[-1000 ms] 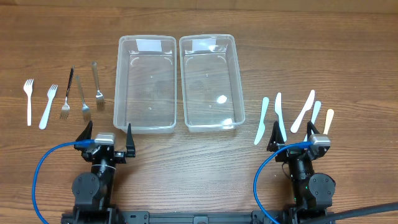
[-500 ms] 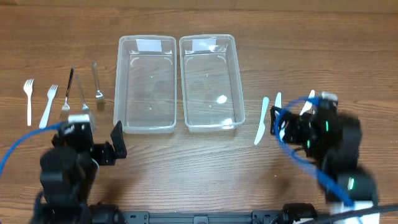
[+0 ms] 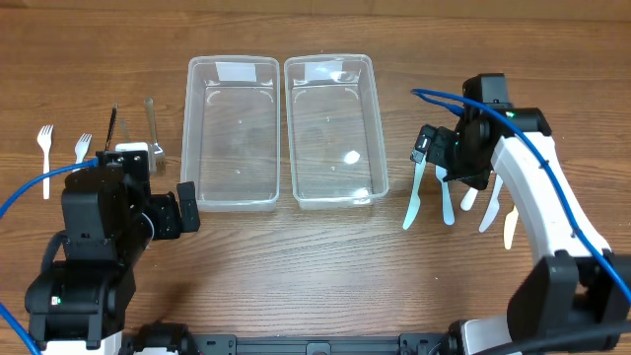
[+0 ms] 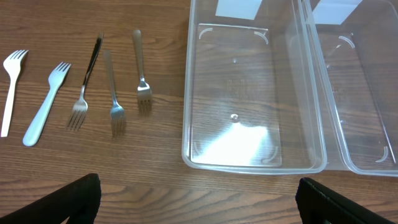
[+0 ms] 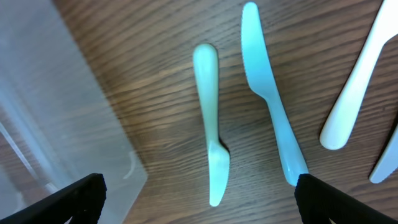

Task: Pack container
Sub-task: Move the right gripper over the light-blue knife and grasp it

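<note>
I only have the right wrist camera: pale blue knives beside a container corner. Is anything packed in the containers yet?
Observer: No. In the overhead view, the left container and right container both hold no cutlery.
Operator: Where are the forks?
Observer: Left of the left container: two white plastic forks and three metal forks, in a row.
Operator: Left gripper busy?
Observer: No, the left gripper is open and holds nothing.

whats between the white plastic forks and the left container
Three metal forks lie side by side between the white plastic forks and the left container. The left wrist view shows this most clearly.
</note>
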Controlling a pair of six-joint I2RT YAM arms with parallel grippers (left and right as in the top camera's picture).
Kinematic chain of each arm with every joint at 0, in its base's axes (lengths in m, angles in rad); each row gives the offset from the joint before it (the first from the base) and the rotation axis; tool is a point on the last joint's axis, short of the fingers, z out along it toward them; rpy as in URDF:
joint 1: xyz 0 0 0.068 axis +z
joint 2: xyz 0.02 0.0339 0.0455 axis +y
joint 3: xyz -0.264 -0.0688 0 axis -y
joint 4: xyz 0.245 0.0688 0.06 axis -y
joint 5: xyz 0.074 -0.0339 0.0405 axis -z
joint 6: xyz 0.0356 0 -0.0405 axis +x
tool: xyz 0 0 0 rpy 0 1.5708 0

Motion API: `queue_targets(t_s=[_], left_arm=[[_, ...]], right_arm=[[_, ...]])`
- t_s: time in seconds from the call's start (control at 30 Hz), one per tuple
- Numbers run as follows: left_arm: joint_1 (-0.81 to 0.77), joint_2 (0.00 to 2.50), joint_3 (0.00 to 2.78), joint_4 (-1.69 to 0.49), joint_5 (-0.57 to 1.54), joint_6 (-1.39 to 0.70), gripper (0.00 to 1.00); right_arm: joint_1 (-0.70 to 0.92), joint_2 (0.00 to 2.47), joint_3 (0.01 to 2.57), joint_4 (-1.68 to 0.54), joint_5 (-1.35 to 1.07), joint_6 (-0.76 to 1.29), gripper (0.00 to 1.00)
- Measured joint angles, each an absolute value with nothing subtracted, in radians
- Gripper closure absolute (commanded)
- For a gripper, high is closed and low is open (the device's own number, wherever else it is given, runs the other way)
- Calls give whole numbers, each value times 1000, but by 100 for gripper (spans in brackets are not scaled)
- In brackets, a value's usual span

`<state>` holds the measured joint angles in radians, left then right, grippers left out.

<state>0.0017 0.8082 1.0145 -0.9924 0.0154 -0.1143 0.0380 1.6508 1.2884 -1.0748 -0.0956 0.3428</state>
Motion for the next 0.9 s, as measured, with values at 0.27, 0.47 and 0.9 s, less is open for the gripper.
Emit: queue_targets(t_s=[0.27, 0.47, 0.9], left_arm=[[2, 808, 1015, -994, 16, -121, 0], [2, 808, 1015, -995, 15, -125, 0], [2, 808, 1015, -996, 15, -125, 0]], right_arm=[[47, 1829, 1289, -988, -75, 352, 0], [108, 1829, 1290, -911, -47, 340, 0], [118, 1975, 1294, -874, -28, 313, 0]])
